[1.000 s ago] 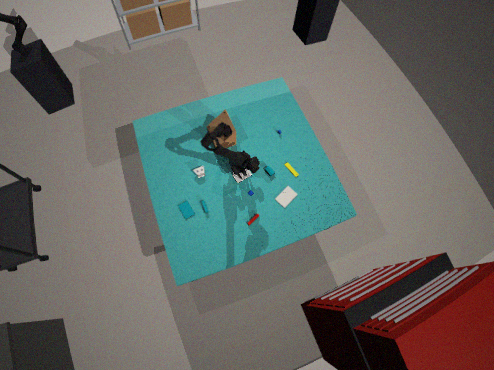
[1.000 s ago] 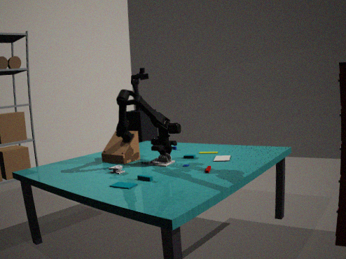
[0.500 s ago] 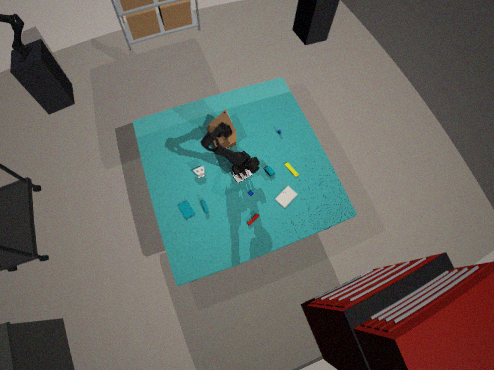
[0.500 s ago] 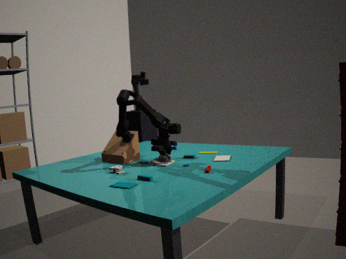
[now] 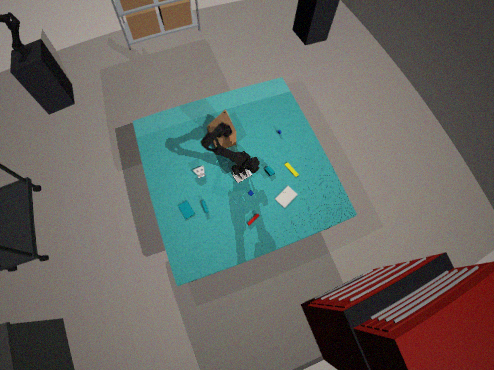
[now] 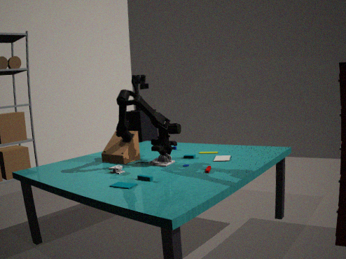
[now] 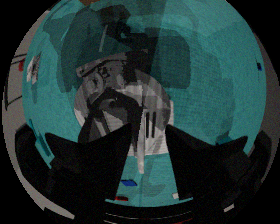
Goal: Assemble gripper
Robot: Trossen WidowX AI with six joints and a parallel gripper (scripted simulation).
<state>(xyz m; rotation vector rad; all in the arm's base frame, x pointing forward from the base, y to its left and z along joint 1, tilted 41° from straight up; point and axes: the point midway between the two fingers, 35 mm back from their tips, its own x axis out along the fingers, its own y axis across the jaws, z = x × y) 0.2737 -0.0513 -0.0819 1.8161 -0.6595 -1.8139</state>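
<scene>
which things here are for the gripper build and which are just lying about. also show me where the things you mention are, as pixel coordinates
For the job:
- white base (image 5: 243, 177) (image 6: 158, 163) under the arm's jaws (image 7: 149, 150)
- probably the small white part (image 5: 199, 171) (image 6: 116, 169)

Just lying about:
- yellow bar (image 5: 291, 169) (image 6: 208, 152)
- red bar (image 5: 253, 219) (image 6: 208, 169)

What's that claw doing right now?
Gripper: closed on a thin pale part above the white base; which part, I can't tell.
</scene>
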